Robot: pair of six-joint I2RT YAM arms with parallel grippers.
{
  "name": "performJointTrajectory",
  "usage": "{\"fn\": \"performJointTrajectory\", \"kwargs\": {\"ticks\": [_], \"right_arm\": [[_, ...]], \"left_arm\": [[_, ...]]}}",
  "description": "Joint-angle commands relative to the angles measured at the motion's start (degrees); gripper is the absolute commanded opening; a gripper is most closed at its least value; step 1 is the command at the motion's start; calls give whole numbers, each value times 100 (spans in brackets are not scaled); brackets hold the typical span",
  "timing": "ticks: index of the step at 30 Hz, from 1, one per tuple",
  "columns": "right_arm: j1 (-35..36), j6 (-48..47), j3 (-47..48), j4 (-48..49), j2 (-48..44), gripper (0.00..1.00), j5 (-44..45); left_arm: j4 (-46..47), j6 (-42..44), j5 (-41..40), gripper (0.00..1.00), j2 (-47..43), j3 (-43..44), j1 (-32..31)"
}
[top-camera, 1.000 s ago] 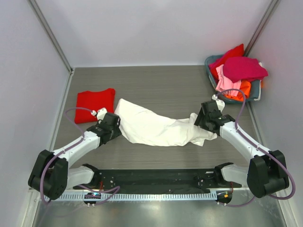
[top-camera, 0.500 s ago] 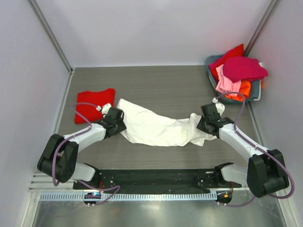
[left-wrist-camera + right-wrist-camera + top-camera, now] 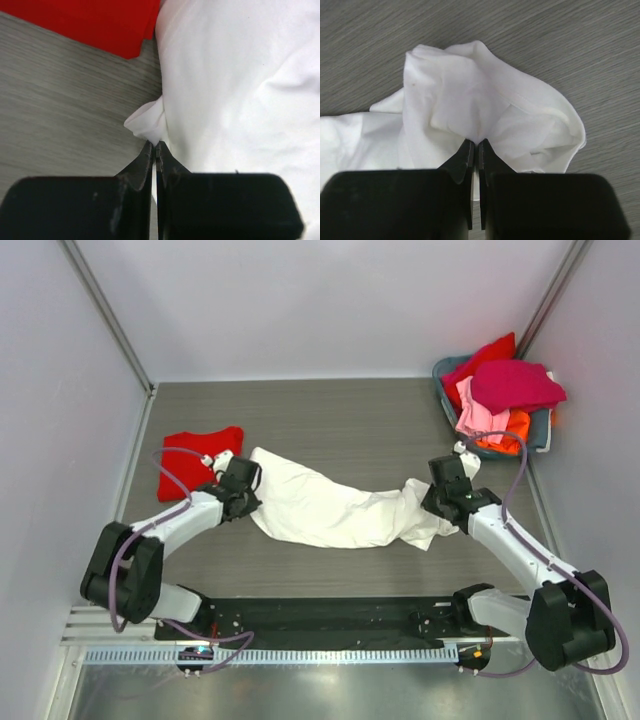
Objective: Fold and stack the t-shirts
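A crumpled white t-shirt [image 3: 335, 512] stretches across the middle of the table. At its left end my left gripper [image 3: 245, 498] is shut on a pinch of the white cloth [image 3: 150, 125]; the same gripper [image 3: 155, 145] shows its jaws pressed together in the wrist view. My right gripper [image 3: 437, 502] is shut on the bunched right end of the white t-shirt [image 3: 485, 105], and its tips [image 3: 474, 142] meet in the folds. A folded red t-shirt [image 3: 198, 455] lies flat at the left, just behind the left gripper, with its red edge [image 3: 85, 22] in the left wrist view.
A grey-blue basket [image 3: 540, 428] at the back right holds a heap of red, magenta, pink and orange shirts [image 3: 505, 385]. Side walls rise close to the left and right table edges. A black rail [image 3: 320, 615] runs along the near edge.
Both grippers have gone from open to shut on the ends of the white t-shirt. The left arm has reached further toward the shirt's left end, and the right gripper has shifted slightly.
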Motion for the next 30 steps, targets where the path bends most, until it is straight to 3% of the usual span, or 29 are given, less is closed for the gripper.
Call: {"fn": "performJointTrajectory", "kwargs": {"ticks": [1, 9, 13, 24, 26, 28, 29, 30], "right_arm": [[-76, -69, 535, -111, -344, 1, 435], [-427, -192, 1650, -472, -705, 1, 507], [-427, -236, 1994, -718, -1134, 1, 104], [-428, -228, 2075, -1184, -1971, 4, -1012], [-427, -228, 1978, -1193, -1866, 20, -1154], [-427, -359, 1819, -1193, -1559, 48, -1583], [-427, -420, 1741, -1193, -1427, 67, -1855], [-427, -499, 1688, -1211, -1139, 70, -2110]], "left_arm": [[-1026, 81, -484, 0, -789, 535, 39], [-2251, 2, -801, 0, -2503, 1467, 39], [-2768, 1, -784, 0, -3232, 1978, 30], [-3552, 2, -1056, 0, -3963, 2814, 39], [-3570, -25, -1109, 0, -3928, 2752, 39], [-3552, -51, -1179, 0, -3788, 2612, 39], [-3518, -51, -1197, 0, -3735, 2542, 39], [-3456, -51, -1223, 0, -3578, 2384, 39]]}}
